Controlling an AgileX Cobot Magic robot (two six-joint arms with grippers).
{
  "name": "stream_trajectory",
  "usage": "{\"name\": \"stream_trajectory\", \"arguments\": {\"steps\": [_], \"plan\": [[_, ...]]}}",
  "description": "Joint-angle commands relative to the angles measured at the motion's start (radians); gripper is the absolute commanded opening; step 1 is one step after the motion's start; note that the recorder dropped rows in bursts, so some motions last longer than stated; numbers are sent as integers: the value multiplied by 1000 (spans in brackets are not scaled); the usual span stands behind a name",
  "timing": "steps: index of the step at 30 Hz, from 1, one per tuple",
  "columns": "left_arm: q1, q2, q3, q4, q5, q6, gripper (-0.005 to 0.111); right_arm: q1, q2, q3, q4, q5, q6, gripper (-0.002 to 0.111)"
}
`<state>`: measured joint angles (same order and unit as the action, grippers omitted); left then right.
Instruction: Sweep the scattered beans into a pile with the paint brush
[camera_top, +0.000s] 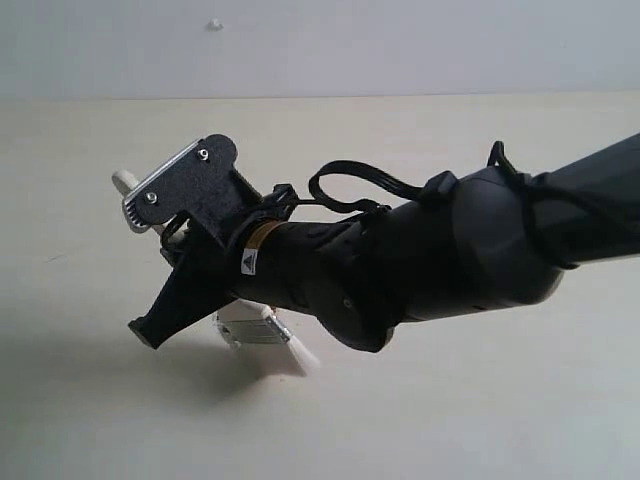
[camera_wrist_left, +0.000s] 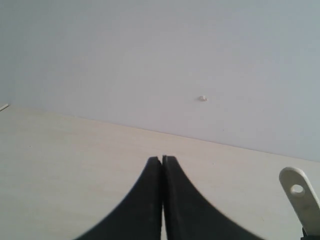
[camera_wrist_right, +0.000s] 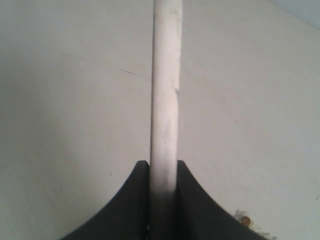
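My right gripper (camera_top: 168, 236) (camera_wrist_right: 163, 165) reaches across to the left of the exterior view. It is shut on the pale handle of the paint brush (camera_wrist_right: 165, 90). The brush (camera_top: 252, 328) is tilted. Its handle end (camera_top: 122, 181) points up and left, and the silver ferrule and cream bristles (camera_top: 303, 357) are low at the table. One reddish-brown bean (camera_wrist_right: 245, 220) lies among pale crumbs beside the right jaw. No other beans show; the arm covers much of the table. My left gripper (camera_wrist_left: 162, 159) is shut on nothing, and the brush handle end with its hole (camera_wrist_left: 307, 207) shows off to its side.
The pale wooden table (camera_top: 100, 420) runs back to a plain light wall (camera_top: 400, 40) with a small mark (camera_top: 213, 24) (camera_wrist_left: 202, 98). The black right arm (camera_top: 480, 250) spans the middle and right of the exterior view.
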<state>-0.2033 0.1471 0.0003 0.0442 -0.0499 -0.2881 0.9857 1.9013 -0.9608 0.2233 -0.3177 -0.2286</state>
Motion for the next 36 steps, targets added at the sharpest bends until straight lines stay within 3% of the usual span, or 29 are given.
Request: {"name": "stream_trajectory", "arguments": {"steps": [1, 10, 22, 31, 36], "plan": [[-6, -6, 0, -3, 1, -4, 0, -5, -1, -4, 7, -49, -40, 0], [-6, -6, 0, -3, 1, -4, 0, -3, -49, -4, 13, -19, -27, 0], [-6, -6, 0, -3, 1, -4, 0, -26, -401, -4, 13, 253, -11, 0], [-6, -6, 0, -3, 1, -4, 0, -264, -519, -4, 6, 368, 1, 0], [-6, -6, 0, -3, 1, -4, 0, -421, -444, -4, 6, 440, 168, 0]]}}
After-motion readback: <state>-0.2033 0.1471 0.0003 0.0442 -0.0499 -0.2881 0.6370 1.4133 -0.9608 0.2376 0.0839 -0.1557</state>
